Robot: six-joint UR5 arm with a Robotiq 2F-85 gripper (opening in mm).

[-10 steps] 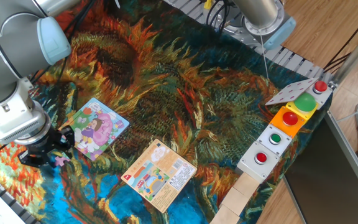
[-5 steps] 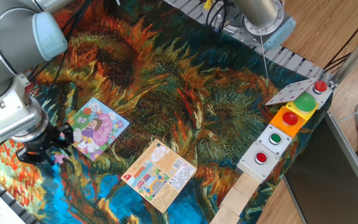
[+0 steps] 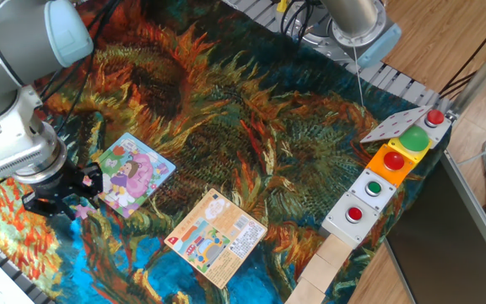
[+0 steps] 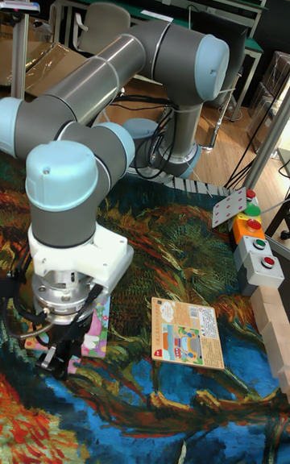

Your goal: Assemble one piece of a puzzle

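The puzzle (image 3: 135,173) is a square cartoon board lying flat on the painted cloth at the lower left; in the tall fixed view the puzzle (image 4: 98,327) is partly hidden behind the arm's wrist. My gripper (image 3: 74,208) hangs just off the board's left corner. A small pink-lilac piece (image 3: 81,212) shows at its black fingertips, which look shut on it. From the tall fixed view my gripper (image 4: 63,358) points down with a bit of pink beside its tip.
An orange-peach printed card (image 3: 218,236) lies right of the board. A row of button boxes (image 3: 386,173) and a tilted metal plate (image 3: 395,125) line the right edge. Wooden blocks (image 3: 323,266) sit at the front right corner.
The arm has shifted slightly up and to the left over the last second, and the pink piece has moved along with the fingertips.
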